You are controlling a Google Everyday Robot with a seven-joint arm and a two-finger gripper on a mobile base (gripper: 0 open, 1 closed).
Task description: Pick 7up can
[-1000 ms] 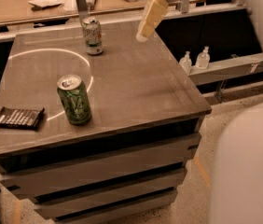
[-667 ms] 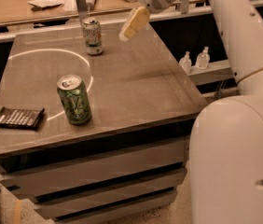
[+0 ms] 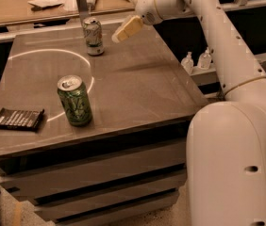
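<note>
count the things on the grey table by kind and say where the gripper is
soda cans: 2 (7up can, green can)
dark packet: 1
total: 3
The gripper hangs over the table near its far edge, beside the 7up can and apart from it.

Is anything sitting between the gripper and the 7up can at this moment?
No. In the camera view the gripper hangs close beside the 7up can, and only bare tabletop shows between them.
</note>
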